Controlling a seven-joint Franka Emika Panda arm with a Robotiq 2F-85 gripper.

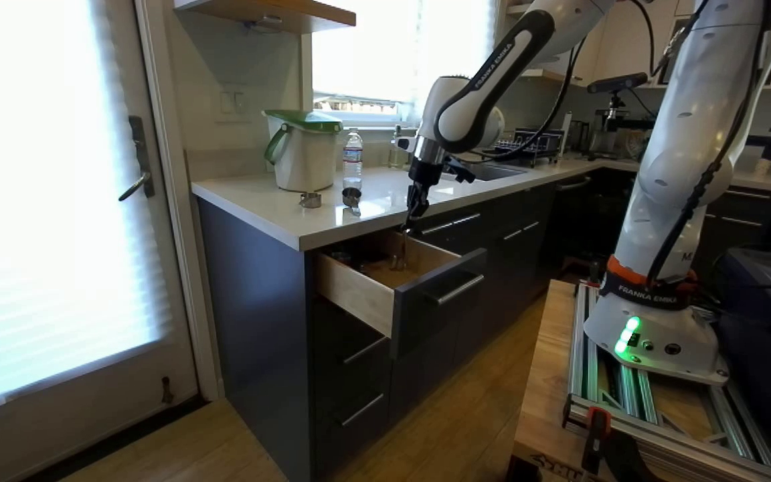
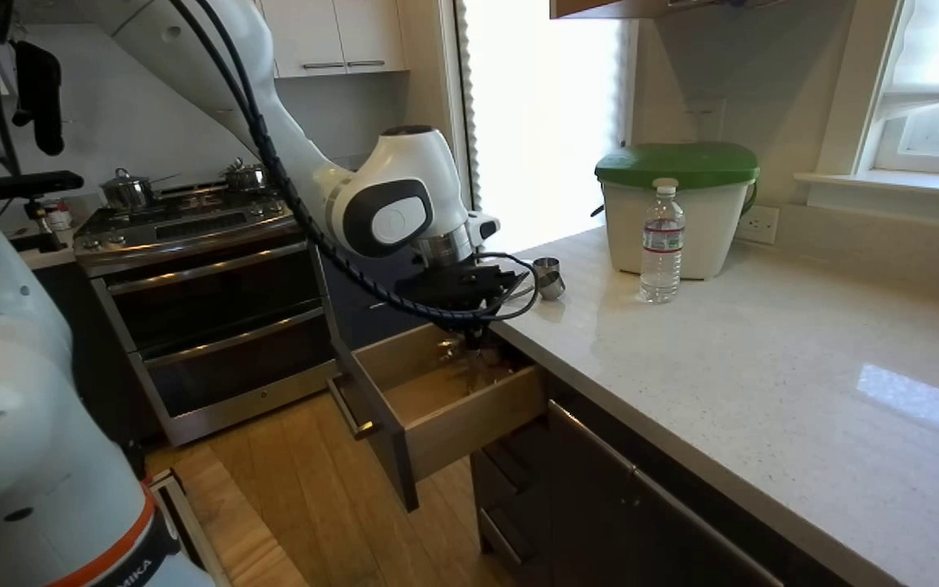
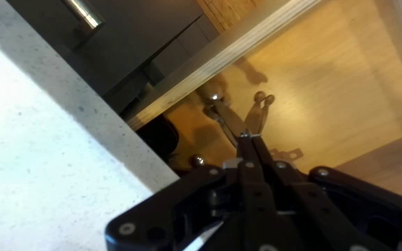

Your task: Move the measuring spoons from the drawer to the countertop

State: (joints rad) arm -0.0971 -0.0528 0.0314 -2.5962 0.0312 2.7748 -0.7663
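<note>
The gripper (image 3: 251,137) pinches measuring spoons (image 3: 231,118) inside the drawer (image 3: 333,94); in the wrist view they fan from eleven to one o'clock. At nine, the countertop (image 3: 40,167) hides part of an indistinct dark object (image 3: 161,134); wood flooring (image 3: 229,12) lies at twelve.

In an exterior view the viewpoint is well back in front of the drawer (image 1: 425,318), facing over it to the window (image 1: 402,53) and sink (image 1: 498,172). In an exterior view it is on the drawer's sink side, also well back and from above, facing the stove (image 2: 213,306) beyond. The wrist view is nearest, pointing down into the drawer from just above. Both exterior views share the drawer, the countertop (image 2: 763,350) above it and the bottle (image 2: 663,244) behind it.
</note>
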